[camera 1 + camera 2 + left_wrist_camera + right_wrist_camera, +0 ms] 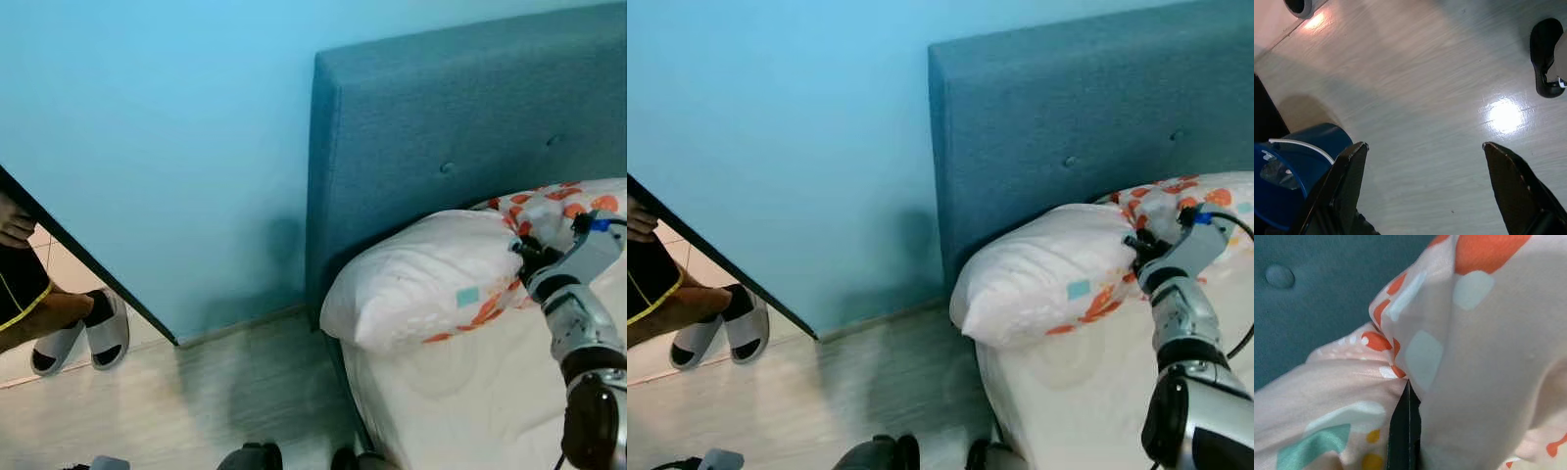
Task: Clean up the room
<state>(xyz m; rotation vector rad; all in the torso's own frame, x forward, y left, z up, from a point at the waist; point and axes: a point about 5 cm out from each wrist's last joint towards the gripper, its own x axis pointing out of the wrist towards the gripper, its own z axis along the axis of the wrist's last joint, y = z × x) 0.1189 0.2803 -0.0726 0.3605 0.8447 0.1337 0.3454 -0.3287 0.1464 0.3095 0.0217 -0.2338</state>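
The pillow (431, 279) is laid on the bed against the headboard (470, 117), its long axis along it. Its patterned cover is pinched by the right gripper (1405, 426), fingers closed together. The left gripper (1422, 181) is spread wide above the floor (1425, 88).

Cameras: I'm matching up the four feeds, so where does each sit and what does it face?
Left eye, on the head: looks down at the bed, the pillow, the right arm.
Right eye: the same scene, beside it.
Left wrist: faces the floor between the open left claw, by a blue bucket.
Right wrist: on the right claw, shut on the pillow.
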